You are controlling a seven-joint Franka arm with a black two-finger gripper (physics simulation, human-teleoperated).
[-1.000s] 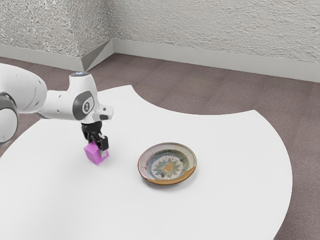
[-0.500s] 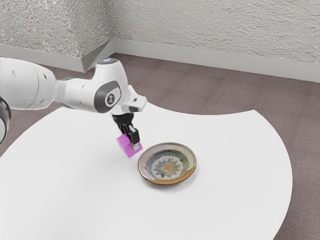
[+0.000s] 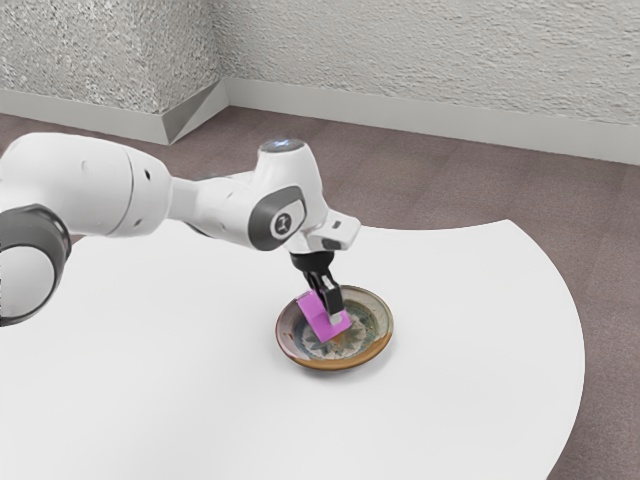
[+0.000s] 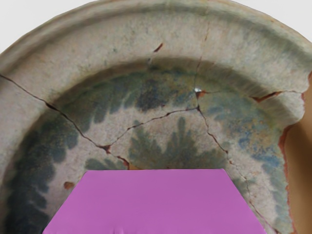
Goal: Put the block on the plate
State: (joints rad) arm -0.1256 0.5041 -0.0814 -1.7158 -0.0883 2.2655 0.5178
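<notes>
While the magenta, box-shaped block (image 3: 317, 320) sits tilted between the two fingers, the black two-finger gripper (image 3: 329, 313) is clamped on it, the jaws grasping it from two sides. In the exterior view the block is over the hollow of the plate, inside the ring of its rim; whether its lower edge touches the plate, I cannot tell.

The round, glazed ceramic plate (image 3: 340, 363) has a raised pale rim with a brown stretch along part of it. The wrist view shows the block's flat magenta face in front of the plate's leafy, blue-green pattern, with thin dark cracks running across the hollow and up into the rim.

Above the gripper, the white arm (image 3: 150, 195) with dark grey joint bands reaches in from the exterior view's left, its hand leaning over the plate. Under the plate lies the smooth white table (image 3: 450, 400), its far edge scooped inward and its side at the exterior view's right rounded. Past the table are the brown floor (image 3: 590, 215), a pale baseboard (image 3: 450, 130) and rough, grey-white walls (image 3: 420, 50).
</notes>
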